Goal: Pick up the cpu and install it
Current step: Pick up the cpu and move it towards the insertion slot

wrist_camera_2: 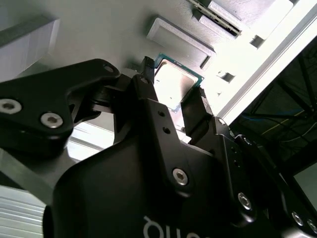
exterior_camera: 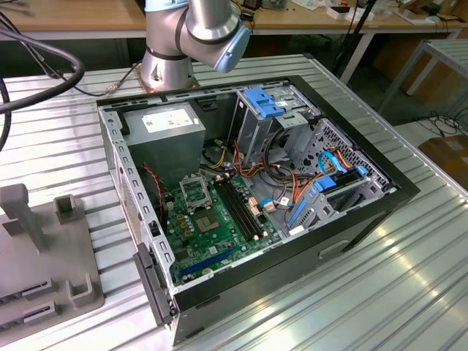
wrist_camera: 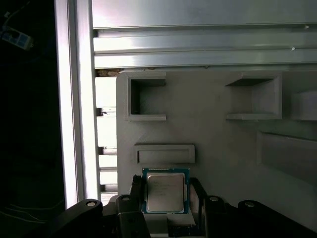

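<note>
Silver-grey cpu (wrist_camera: 165,192): it lies flat between the jaws in both wrist views, with its green rim showing at the edges and the pale lid facing up, low over the grey moulded tray (wrist_camera: 223,148).
Risk, slip: as I read it, the hold is only on two thin edges. A small skew of the gripper (wrist_camera: 167,186) could let the chip tip or drop out.
Risk, snag: a raised rib (wrist_camera: 164,154) stands on the tray just beyond the jaw tips. A tilted chip could catch a corner there.
Risk, damage: a fall onto the tray, or a crooked seat later, could harm the chip's underside, I'd guess.
Jaws: drawn in narrow, one black finger (wrist_camera: 137,187) against each opposite side of the cpu. I can make out no gap, so they look closed on it.
Tray: its square pockets sit farther out past the rib.
Table: ribbed aluminium (wrist_camera: 198,44) lies beyond the tray's edge.
</note>
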You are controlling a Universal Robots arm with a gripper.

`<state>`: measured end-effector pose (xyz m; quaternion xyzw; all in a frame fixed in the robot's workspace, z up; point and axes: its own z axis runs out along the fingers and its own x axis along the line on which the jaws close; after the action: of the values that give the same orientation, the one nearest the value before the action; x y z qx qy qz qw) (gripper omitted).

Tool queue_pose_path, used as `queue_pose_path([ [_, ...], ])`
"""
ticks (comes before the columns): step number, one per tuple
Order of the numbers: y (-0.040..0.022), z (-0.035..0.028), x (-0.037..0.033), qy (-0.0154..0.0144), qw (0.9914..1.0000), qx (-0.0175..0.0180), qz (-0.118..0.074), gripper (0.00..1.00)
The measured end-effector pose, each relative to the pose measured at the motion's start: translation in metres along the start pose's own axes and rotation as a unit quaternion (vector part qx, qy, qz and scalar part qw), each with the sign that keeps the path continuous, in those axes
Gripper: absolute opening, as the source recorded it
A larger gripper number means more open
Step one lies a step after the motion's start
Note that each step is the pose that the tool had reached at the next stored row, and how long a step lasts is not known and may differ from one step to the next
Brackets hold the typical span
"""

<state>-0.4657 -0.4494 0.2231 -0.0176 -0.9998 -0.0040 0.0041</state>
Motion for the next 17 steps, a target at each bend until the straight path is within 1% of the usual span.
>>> queue_pose_path([
  [4,0.0000,-0.0015,0.0000,0.0000,1.00000,0.0000,0.000,0.47],
  [8,0.0000,-0.0048,0.0000,0.0000,1.00000,0.0000,0.000,0.47],
  [16,0.0001,-0.0094,0.0001,0.0000,1.00000,0.0000,0.000,0.47],
  [17,0.0001,-0.0107,0.0001,-0.0001,1.00000,-0.0001,0.000,0.47],
])
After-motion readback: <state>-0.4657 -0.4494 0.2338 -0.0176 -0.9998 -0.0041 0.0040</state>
